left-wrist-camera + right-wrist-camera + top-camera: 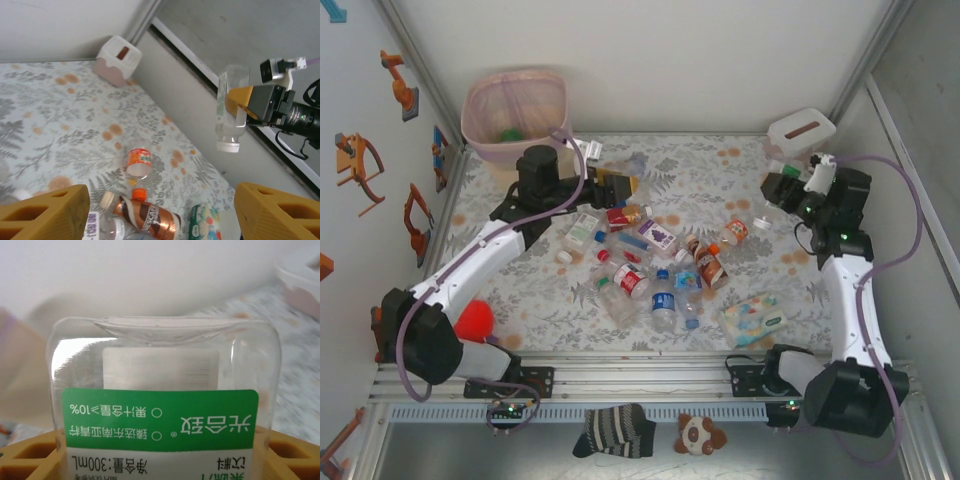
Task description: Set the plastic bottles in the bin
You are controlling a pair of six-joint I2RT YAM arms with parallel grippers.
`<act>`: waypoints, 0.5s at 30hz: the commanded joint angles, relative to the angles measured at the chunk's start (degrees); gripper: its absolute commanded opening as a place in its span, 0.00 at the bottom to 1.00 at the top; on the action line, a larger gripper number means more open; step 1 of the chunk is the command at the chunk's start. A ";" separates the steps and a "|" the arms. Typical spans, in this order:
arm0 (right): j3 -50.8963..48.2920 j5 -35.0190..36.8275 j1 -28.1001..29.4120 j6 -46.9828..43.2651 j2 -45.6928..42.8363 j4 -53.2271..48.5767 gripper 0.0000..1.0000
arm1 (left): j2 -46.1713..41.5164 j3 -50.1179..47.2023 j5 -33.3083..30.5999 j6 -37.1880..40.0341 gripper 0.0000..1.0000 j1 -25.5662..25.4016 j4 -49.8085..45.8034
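1. Round red ball [475, 320]: well behind the left claw [623, 185], by that arm's base. Not of the task.
2. Tall tapered beige plastic bin with a pink translucent liner [516, 73]: near the left claw, to its left and beyond it. It is far to the left of the right claw [775, 198], across the flower-printed table [720, 160]. Something green lies inside.
3. Left claw: orange fingers [45, 212] spread wide, nothing between them. It hangs above the far edge of the pile.
4. Dark striped sock [615, 430] and brown-and-white plush toy [700, 435]: far behind both claws, off the table.
5. Pile of small clear plastic bottles with red, blue, purple and brown labels [650, 265]: under the left claw and on its near side, lying flat, axes pointing every way. It is left of the right claw.
6. Flat pastel-printed soft wipes pack [755, 318]: on the near side of the right claw, apart. Not of the task.
7. Right claw: closed on a clear plastic bottle with a green label and white cap [162, 390], apparently lifted off the table. The long axis crosses the fingers, base at the top, cap at the opposite end.
8. Small white tissue box with a brown slot [800, 130]: just beyond the right claw.

Judgement: the held bottle must travel left to the bin. The left arm is the nearer one, and its wrist and forearm stand between the right claw and the rim. The carry likely has to pass beyond or above them.
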 commanded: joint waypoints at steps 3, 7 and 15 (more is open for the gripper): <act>4.36 -9.13 6.39 0.70 -2.14 11.89 0.55 | 1.81 3.92 7.16 2.71 0.76 -3.36 7.90; 5.01 -11.15 12.23 0.79 -2.19 18.00 0.53 | 3.01 4.82 11.40 2.46 0.79 -5.77 13.29; 8.73 -0.94 22.84 3.61 -0.33 20.48 0.51 | 3.47 6.90 7.77 7.86 0.85 -10.82 12.43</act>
